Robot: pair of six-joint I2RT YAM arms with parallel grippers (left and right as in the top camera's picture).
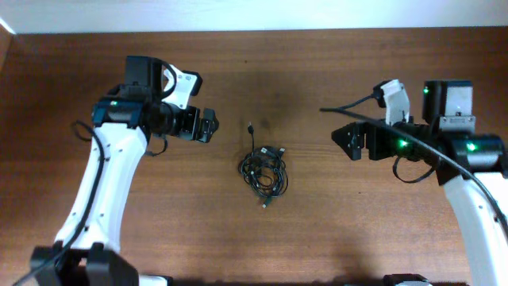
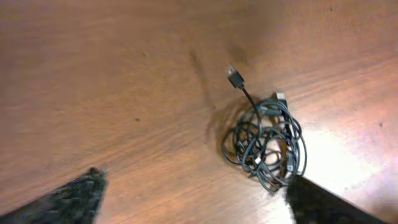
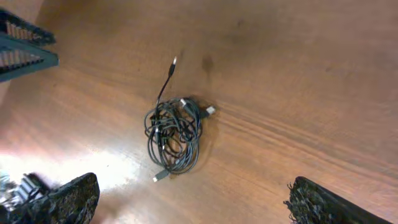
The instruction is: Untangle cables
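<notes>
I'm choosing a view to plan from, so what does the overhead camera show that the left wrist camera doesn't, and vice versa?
Overhead only: the right gripper, and how it and the left gripper, both open, flank the cables without touching. Left wrist only: their loops and one loose plug in close detail. Both: the cables bunched on the wooden table.

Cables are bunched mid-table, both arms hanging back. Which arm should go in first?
Left, probably. The left gripper sits nearer the cables than the right gripper, and the loose plug sticking out of the bundle lies closest to it. Fingers on both are open.
</notes>
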